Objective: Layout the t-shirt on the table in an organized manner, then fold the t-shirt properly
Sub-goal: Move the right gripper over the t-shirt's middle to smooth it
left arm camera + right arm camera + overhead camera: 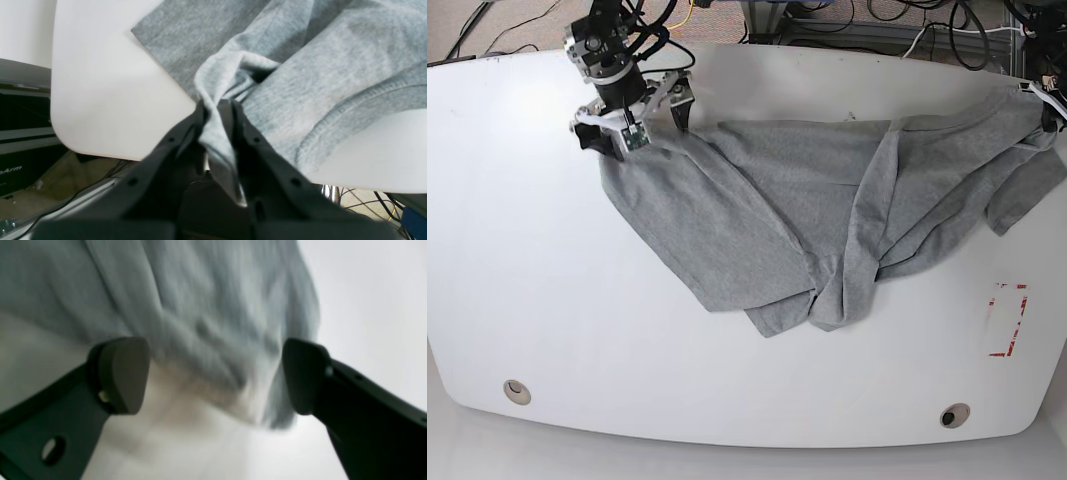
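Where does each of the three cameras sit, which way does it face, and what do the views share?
Left wrist: behind the left claw, facing along its dark jaws shut on the soft heather-grey t-shirt at the glossy white table edge.
Right wrist: behind the open right claw, facing blurred t-shirt fabric.
Base: overhead, facing down; right claw at the view's upper left, left claw at its right edge.
All share t-shirt and table.

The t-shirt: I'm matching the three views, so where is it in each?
Left wrist: t-shirt upper right, a fold pinched in the left end effector.
Right wrist: blurred, top centre.
Base: spread across the middle.
Shared landmark: the white table.
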